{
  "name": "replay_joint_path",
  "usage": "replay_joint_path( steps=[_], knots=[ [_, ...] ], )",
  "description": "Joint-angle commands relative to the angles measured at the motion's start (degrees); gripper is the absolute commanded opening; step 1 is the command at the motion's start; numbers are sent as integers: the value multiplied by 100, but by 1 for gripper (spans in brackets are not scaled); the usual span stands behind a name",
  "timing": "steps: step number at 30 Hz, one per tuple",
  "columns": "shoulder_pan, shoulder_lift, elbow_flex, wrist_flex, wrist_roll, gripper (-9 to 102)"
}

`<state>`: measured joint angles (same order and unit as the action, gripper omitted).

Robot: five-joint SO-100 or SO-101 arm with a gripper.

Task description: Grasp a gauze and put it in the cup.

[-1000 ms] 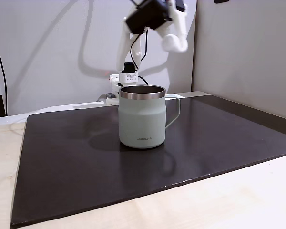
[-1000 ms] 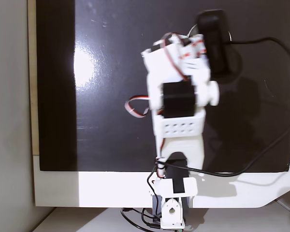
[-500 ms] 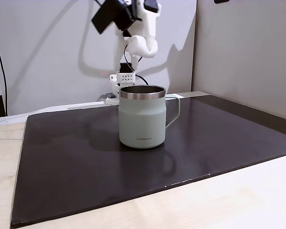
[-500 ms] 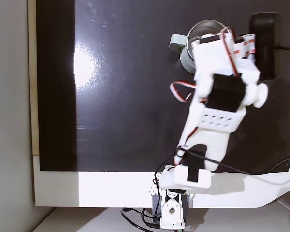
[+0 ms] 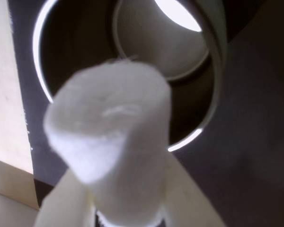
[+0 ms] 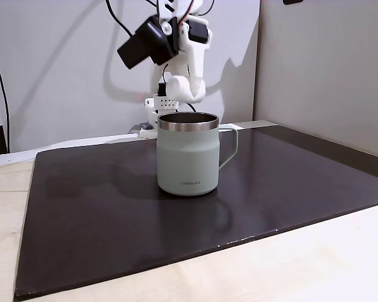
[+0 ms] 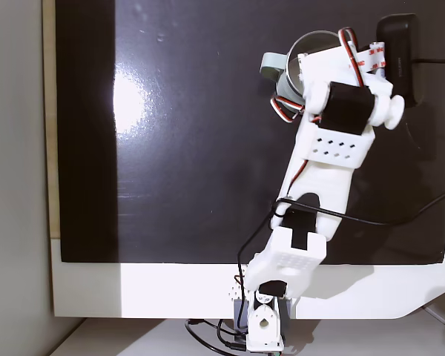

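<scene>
White woven cloth takes up most of my wrist view: the gauze (image 5: 114,142), a soft roll standing on end, is pinched between the two pale fingers (image 5: 189,198) of the tool (image 5: 128,208), which press against its lower sides. From there I look past the roll straight down into the cup (image 5: 199,56), whose steel rim and shiny inside sit directly behind and beyond the roll's top end.

In the fixed view from the front, the arm (image 6: 183,56) is raised behind the cup (image 6: 188,154), with its black camera block up and to the left; I cannot make out the roll or the fingertips there. The pale green cup stands upright on the dark mat (image 6: 101,214), handle to the right in that view. From the fixed view above, the arm (image 7: 322,148) reaches across the mat (image 7: 178,148) and covers part of the cup (image 7: 297,52), whose handle points left in that view. The mat lies on a light wooden surface (image 6: 302,264).

My reading is that the pickup is done and I am in the carry-and-drop step, close to the end. What the next move calls for, I think, is centring the roll over the opening, lowering a little so it clears the rim, then spreading the fingers. The risk I see is the soft roll clipping the steel rim and tumbling outside.
</scene>
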<state>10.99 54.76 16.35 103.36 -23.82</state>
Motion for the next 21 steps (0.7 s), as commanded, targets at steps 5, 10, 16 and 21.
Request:
replay_joint_path(
  steps=[5, 10, 16, 21],
  knots=[
    [-105, -9, -246, 0, -70, 8],
    [-114, -26, -9, 0, -132, 13],
    [-70, 70, 299, 0, -202, 19],
    [-193, 343, 554, 9, -457, 23]
  ],
)
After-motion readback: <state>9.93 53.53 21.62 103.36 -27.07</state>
